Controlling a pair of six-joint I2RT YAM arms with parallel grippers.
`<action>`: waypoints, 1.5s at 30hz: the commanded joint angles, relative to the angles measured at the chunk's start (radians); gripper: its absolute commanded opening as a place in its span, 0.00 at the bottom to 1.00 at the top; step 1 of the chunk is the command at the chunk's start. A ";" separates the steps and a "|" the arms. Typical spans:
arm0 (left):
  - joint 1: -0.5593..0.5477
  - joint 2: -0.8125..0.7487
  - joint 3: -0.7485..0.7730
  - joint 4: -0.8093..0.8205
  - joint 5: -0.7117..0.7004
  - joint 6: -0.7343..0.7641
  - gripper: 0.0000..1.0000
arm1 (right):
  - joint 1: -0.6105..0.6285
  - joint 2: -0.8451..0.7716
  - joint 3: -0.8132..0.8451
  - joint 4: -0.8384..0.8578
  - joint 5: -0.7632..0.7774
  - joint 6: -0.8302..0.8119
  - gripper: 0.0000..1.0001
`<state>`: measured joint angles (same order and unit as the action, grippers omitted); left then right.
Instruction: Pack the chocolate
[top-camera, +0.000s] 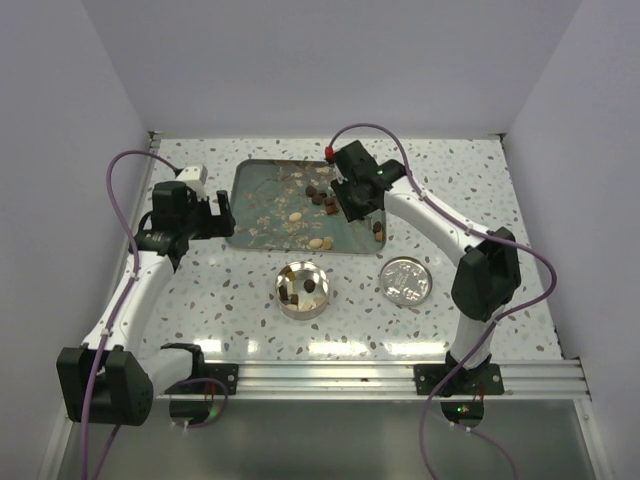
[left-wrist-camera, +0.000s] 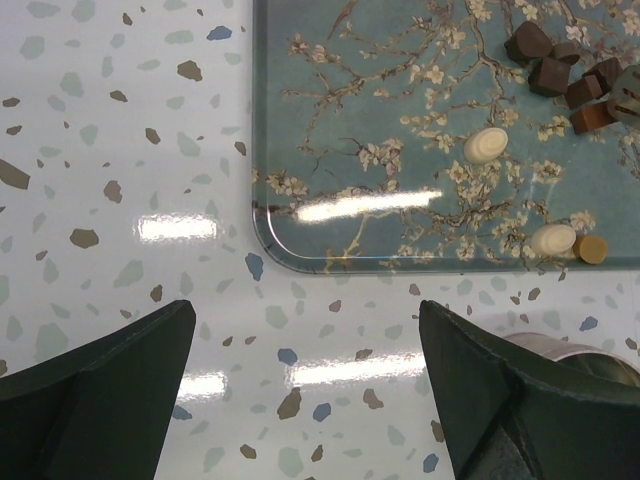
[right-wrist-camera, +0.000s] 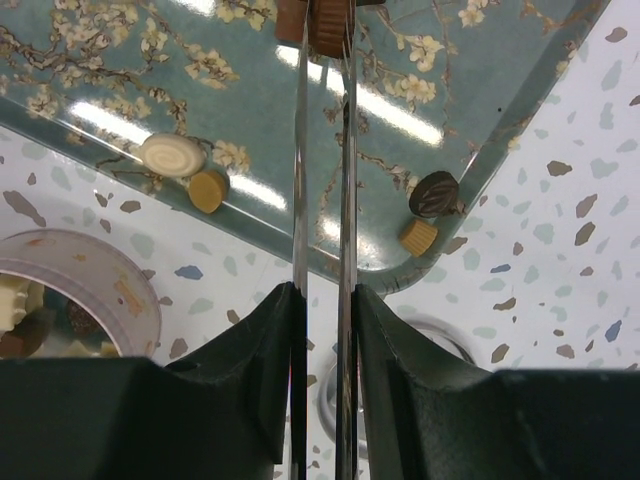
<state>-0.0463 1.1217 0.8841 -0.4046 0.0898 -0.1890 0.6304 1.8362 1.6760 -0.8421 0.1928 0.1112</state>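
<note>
Chocolate pieces lie on the teal floral tray (top-camera: 260, 205): a dark cluster (top-camera: 322, 198), cream ones (top-camera: 296, 217) and tan ones. The round tin (top-camera: 303, 288) in front of the tray holds a few pieces. My right gripper (top-camera: 350, 195) is over the tray's right part, shut on metal tweezers (right-wrist-camera: 300, 150). The tweezer tips pinch a brown chocolate (right-wrist-camera: 328, 25) beside other dark pieces. My left gripper (top-camera: 222, 215) is open and empty over the table at the tray's left near corner. The left wrist view shows the open gripper (left-wrist-camera: 305, 370), the dark pieces (left-wrist-camera: 560, 65) and a cream piece (left-wrist-camera: 486, 145).
The tin's lid (top-camera: 405, 280) lies flat to the right of the tin. In the right wrist view a cream piece (right-wrist-camera: 172, 155), a tan piece (right-wrist-camera: 208, 190), a dark round piece (right-wrist-camera: 434, 193) and another tan piece (right-wrist-camera: 419, 236) sit near the tray's front rim.
</note>
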 joint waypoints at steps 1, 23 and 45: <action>0.006 -0.017 -0.007 0.046 -0.007 0.023 1.00 | 0.003 -0.035 0.060 -0.002 0.031 -0.015 0.30; 0.006 -0.011 -0.010 0.053 0.021 -0.024 1.00 | 0.359 -0.390 -0.144 -0.129 0.019 0.208 0.29; 0.006 -0.125 -0.062 -0.025 0.004 -0.029 1.00 | 0.549 -0.453 -0.203 -0.164 0.019 0.286 0.40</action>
<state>-0.0463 1.0203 0.8303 -0.4263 0.0998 -0.2173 1.1763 1.3754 1.4445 -1.0370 0.1925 0.3828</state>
